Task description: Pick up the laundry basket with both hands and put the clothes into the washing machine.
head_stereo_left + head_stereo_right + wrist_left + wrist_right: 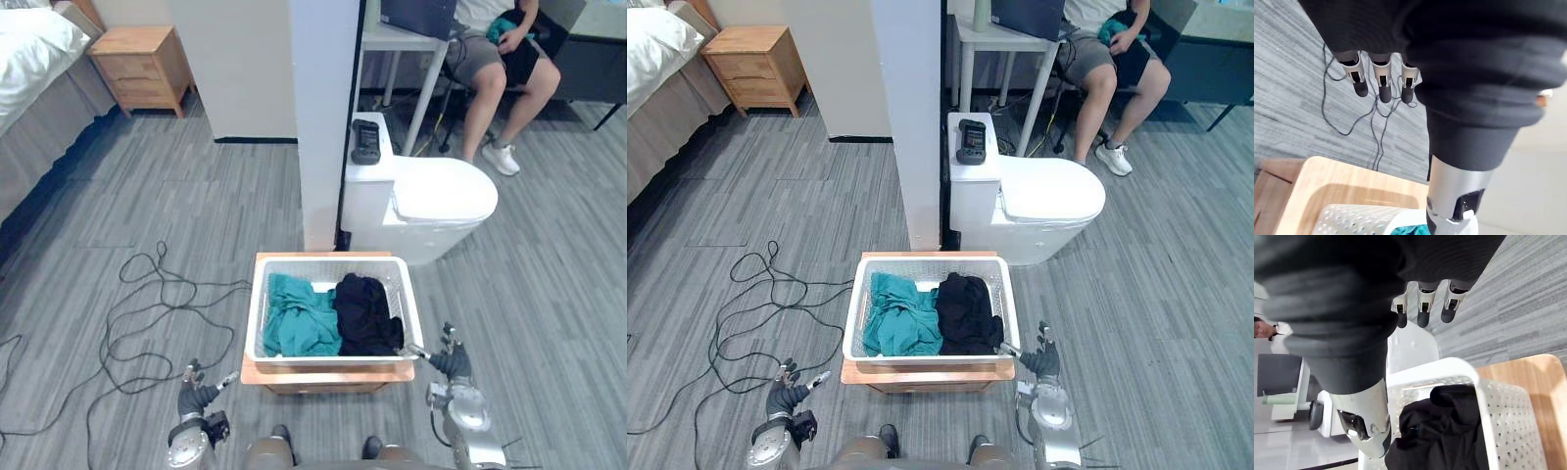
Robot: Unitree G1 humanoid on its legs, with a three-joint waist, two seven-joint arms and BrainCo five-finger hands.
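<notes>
A white perforated laundry basket (261, 305) stands on a low wooden stand (328, 374) on the floor in front of me. Inside lie a teal garment (299, 315) on the left and a black garment (367, 313) on the right. My left hand (196, 399) hangs low, left of the stand's near corner, fingers straight, apart from the basket. My right hand (449, 364) sits just right of the basket's near right corner, fingers straight, its thumb reaching toward the rim. The basket's white wall (1498, 396) and the black garment (1442, 431) show past the right hand.
A white toilet (431, 201) with a dark device (365, 141) on its tank stands behind the basket, beside a white pillar (323, 117). A seated person (495, 59) is at the back right. A wooden nightstand (142, 64) and a bed (29, 69) are far left.
</notes>
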